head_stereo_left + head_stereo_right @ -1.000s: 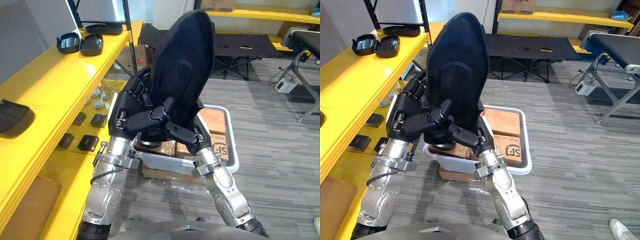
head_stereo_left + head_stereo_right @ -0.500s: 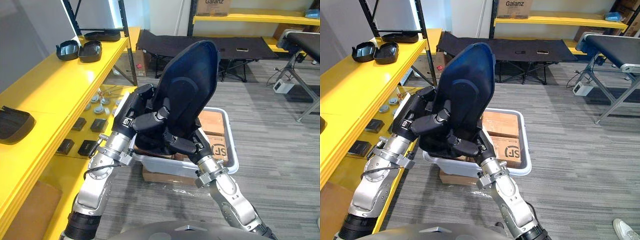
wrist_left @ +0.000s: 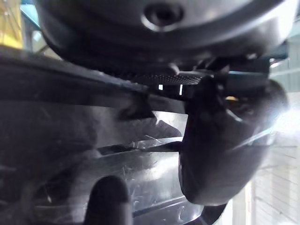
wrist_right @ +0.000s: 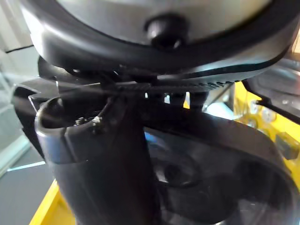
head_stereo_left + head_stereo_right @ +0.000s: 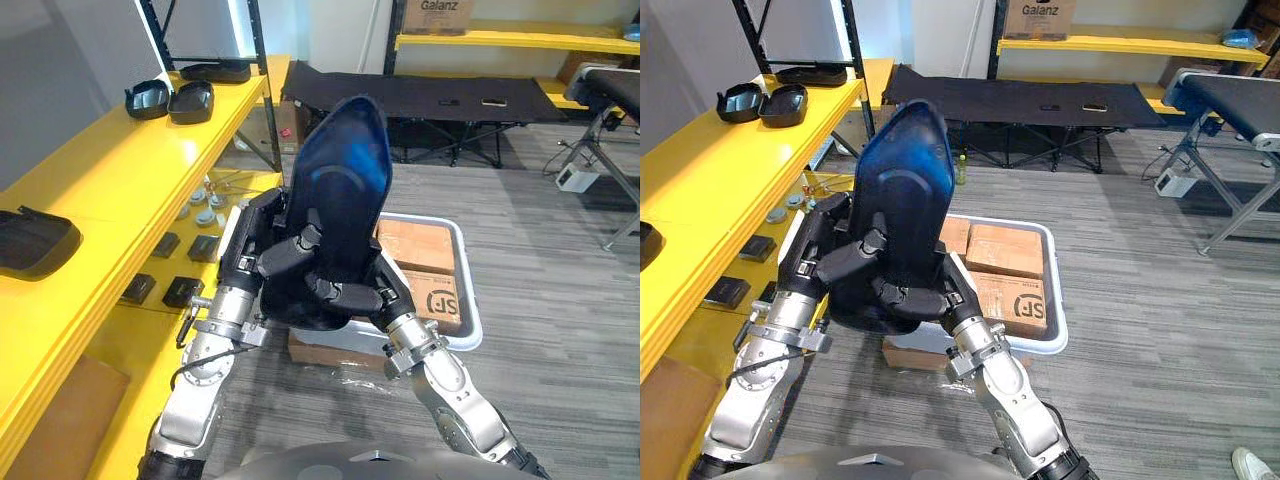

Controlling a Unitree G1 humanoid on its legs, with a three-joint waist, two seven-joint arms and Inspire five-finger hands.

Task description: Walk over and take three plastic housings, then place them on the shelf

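The robot stands beside the yellow shelf with one tall black plastic housing upright between both hands, clear above the white bin. The left hand is curled round the housing's lower left edge. The right hand is letting go of its base on the other side.

I take this as the carrying step: the piece is out of the bin but not yet set down. The next move calls for a turn to the robot's left and a reach over the shelf top's front edge, aiming for the bare stretch in the middle.

On that top I count four black pieces: one near housing at the near end, a far pair, and a flat piece at the far end. With the carried one, that makes five. At least two cardboard boxes show in the bin.
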